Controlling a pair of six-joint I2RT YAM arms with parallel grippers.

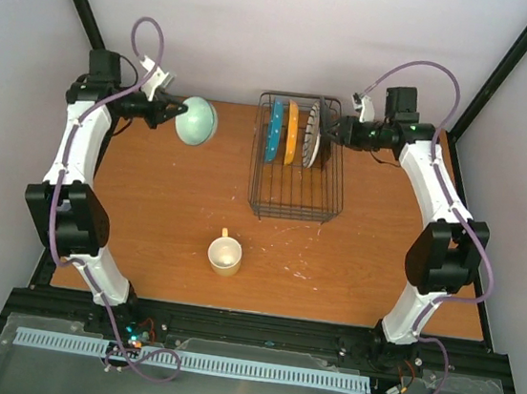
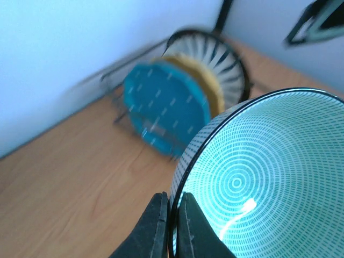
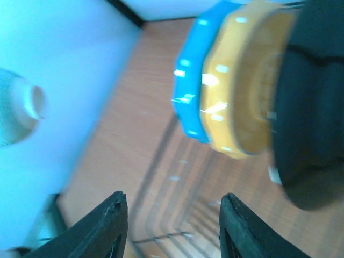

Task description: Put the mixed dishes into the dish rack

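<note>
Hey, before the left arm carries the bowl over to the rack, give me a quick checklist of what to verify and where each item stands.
1. Left gripper grip on bowl: ok, jaws shut on the rim.
2. Free room in rack: ok, the near half holds nothing.
3. Teal plate, yellow plate and striped plate standing on edge: ok.
4. Right gripper clear of rack: not ok, it is open and right beside the striped plate.
5. Mug off the path: ok, well apart from the rack.
6. Bowl lifted clear: ok.
</note>
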